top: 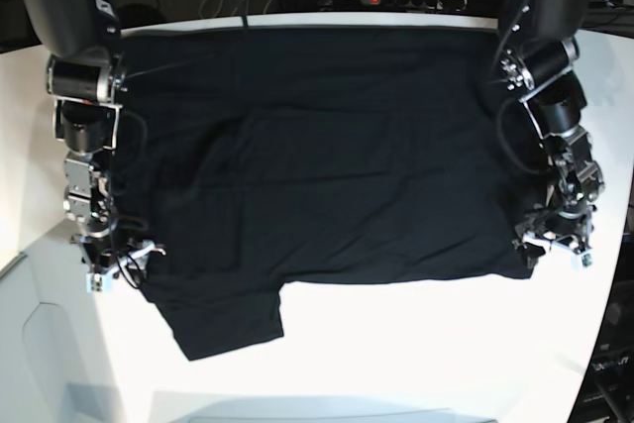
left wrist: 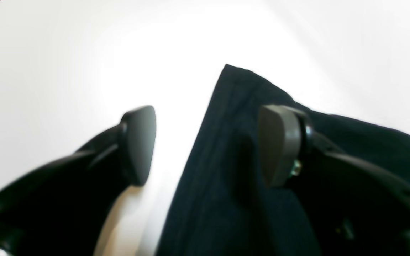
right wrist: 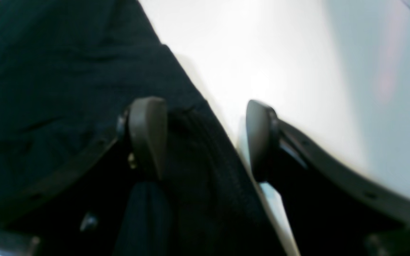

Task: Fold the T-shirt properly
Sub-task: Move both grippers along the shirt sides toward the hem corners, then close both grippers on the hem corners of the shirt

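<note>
Lying flat across the white tabletop (top: 416,344), the black T-shirt (top: 317,165) runs long side to side. My left claw (left wrist: 205,145) and right claw (right wrist: 205,138) both gape, straddling its edges. No writing readable.

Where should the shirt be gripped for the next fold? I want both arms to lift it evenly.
Grip the T-shirt at its two near corners, coming from the outer sides. It lies flat, and at each corner the hem is a free edge to pinch. The left tool and right tool each hang open astride that edge, one finger over cloth, one over bare table.
</note>
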Motion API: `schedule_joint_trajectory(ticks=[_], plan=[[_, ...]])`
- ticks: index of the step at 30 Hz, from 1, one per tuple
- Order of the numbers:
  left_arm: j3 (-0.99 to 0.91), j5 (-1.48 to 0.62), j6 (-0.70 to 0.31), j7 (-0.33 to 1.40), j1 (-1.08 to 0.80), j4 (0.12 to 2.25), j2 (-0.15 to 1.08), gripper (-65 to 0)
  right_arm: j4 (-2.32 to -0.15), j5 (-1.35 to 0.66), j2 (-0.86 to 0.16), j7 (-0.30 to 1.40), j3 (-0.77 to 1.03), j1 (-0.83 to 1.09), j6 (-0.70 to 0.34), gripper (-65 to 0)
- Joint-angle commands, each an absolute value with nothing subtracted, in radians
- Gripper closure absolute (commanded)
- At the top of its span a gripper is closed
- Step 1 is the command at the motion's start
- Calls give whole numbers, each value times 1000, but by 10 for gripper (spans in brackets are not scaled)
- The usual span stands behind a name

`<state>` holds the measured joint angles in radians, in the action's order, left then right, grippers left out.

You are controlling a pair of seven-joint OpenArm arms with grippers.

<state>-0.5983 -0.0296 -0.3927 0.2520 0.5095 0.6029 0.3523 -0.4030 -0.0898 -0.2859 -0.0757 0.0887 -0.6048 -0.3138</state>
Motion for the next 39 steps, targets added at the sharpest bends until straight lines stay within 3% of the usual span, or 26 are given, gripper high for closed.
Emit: schedule_joint_trajectory(ticks=[1,7,14,18,23,28,35,39], plan=[[-596,-39,-395,219,536,616,372,-429,-390,-97,-297,-70,90,-630,-312,-358],[-596,-38,-395,203,536,616,372,-430,-312,-99,-295,-71,90,-625,-312,-335],[-545,44,-395,185,587,506,371,-430,-312,-99,-283,-73,87,-610,-312,-125],[-542,77,-394,108,648,361,372,-430,-312,-99,-282,-71,87,-608,-312,-60],[-541,139,-392,58,670,306,371,-430,-311,-99,-282,-67,87,-607,-312,-49],[-541,145,-257,58,682,305,372,-430,-311,-99,-282,-67,87,-605,-312,-48],[-538,150,-255,59,684,302,369,-429,-311,-99,-282,-65,87,-605,-312,-48],[-536,150,-255,64,677,298,366,-371,-311,-99,-282,-67,87,-605,-312,-48]])
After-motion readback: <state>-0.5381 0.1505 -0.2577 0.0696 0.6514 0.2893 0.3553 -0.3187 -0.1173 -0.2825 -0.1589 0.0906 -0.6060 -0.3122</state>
